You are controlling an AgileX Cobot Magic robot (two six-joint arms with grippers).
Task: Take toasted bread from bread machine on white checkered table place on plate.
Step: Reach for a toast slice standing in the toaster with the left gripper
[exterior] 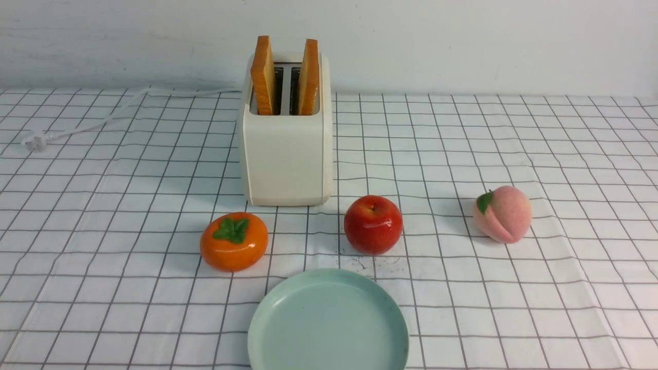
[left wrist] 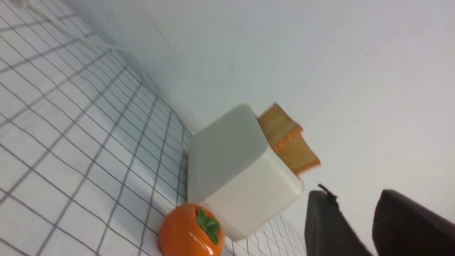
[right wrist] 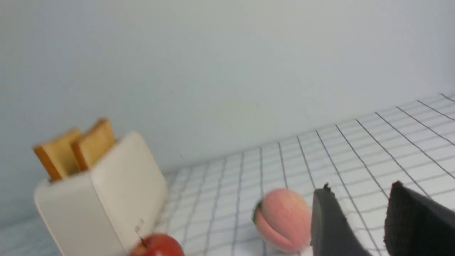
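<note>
Worktop (exterior: pixel 442 318): white cloth, thin dark grid, carries everything. Bread machine (exterior: pixel 288 159) next, cream-white, upright near the wall (exterior: pixel 411 46), two slots on top. White cord (exterior: pixel 121 110) runs off its left side to a plug (exterior: pixel 35 140) lying on the cloth. Plate (exterior: pixel 329 324): round, pale mint-green, bare, nearest the camera in front view, partly cut off by the frame edge. Toasted bread (exterior: pixel 263 77): two slices, both upright in the bread machine, one per slot, tops sticking out, brown crusts showing. Persimmon (exterior: pixel 234 241), orange with green leaves, sits left of and beyond the plate. Peach (exterior: pixel 504 214), pink with a green leaf, is well off to the right. Apple (exterior: pixel 373 224), red, sits between bread machine and plate, right of centre, touching neither. Left hand (left wrist: pixel 355 206): fingers apart, nothing between them. Right hand (right wrist: pixel 359 199): same, open with a gap, gripping nothing. Both hands show only in their wrist views.
</note>
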